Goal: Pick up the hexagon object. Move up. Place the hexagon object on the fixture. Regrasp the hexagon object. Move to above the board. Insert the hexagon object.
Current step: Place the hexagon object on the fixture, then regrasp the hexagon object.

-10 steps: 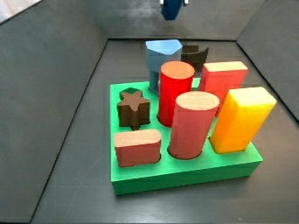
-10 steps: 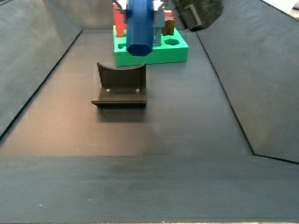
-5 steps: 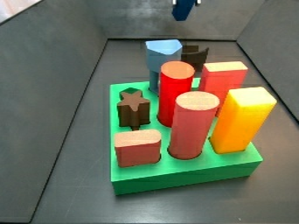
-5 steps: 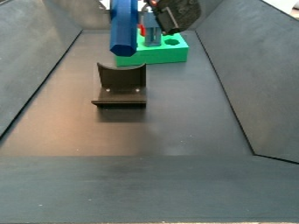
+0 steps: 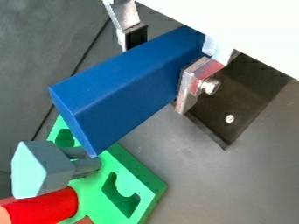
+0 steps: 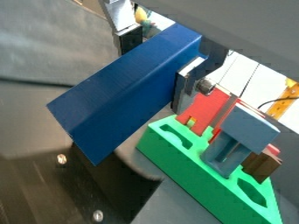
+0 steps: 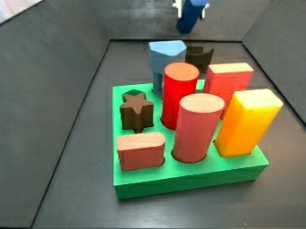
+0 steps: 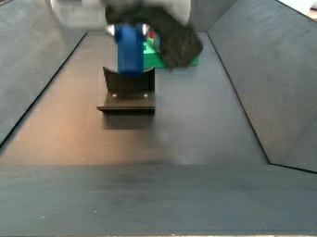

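Observation:
The hexagon object (image 5: 122,83), a dark blue bar, is clamped across its width between the silver fingers (image 5: 194,80) of my gripper (image 5: 163,54), which is shut on it. In both wrist views the bar (image 6: 126,98) runs out from the jaws. In a side view it hangs upright (image 8: 129,48) right over the fixture (image 8: 126,91), its lower end level with the fixture's top; I cannot tell whether they touch. The gripper (image 8: 139,17) above it is blurred. The green board (image 7: 180,179) lies beyond, with the bar (image 7: 191,12) high behind it.
The board holds red (image 7: 180,89), salmon (image 7: 141,150), yellow (image 7: 248,121) and brown star (image 7: 138,109) pegs. A pale blue-grey block (image 7: 165,55) stands at its far edge, next to the fixture (image 7: 199,55). Dark sloped walls close in the floor on both sides.
The gripper has carried the blue bar away from the board and lower, and the bar now hangs directly over the fixture. The pegs and board have not moved.

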Available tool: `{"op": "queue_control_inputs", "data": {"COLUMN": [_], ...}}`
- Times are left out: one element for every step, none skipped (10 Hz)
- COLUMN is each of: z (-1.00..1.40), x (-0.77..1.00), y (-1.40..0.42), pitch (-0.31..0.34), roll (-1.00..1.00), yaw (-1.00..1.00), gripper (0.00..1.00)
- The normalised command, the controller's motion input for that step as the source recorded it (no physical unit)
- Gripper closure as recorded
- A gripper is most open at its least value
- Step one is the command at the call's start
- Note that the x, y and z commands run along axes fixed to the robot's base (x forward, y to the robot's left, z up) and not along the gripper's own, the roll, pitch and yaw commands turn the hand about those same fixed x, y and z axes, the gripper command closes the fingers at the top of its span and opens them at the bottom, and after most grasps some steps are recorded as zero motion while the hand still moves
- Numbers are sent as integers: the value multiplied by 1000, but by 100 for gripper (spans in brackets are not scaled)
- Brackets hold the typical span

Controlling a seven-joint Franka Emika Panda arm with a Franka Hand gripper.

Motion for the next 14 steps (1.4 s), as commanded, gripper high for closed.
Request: {"op": "queue_control_inputs", "data": {"z": [-1000,-1000,-1000,-1000,-748,-558,-407,-370,-361,-361,-362,-167,0,1000], "x": [181,185,196,200,159,132,95,90,89,88,87,0,0,0], "y": [139,143,138,141,109,85,76,80,89,89,88,-500,0,0], "pitch": [184,136,69,23,-20,-40,-59,-72,-79,-78,-76,0,0,24], "roll": [-590,-429,-259,-199,-179,-173,-156,-145,-139,-138,-137,0,0,-60], "yaw": [-245,-259,-253,-236,-202,-171,-126,-110,-86,-63,-48,0,0,-20], "gripper": [100,100,100,100,100,100,100,100,100,100,100,100,0,0]}}
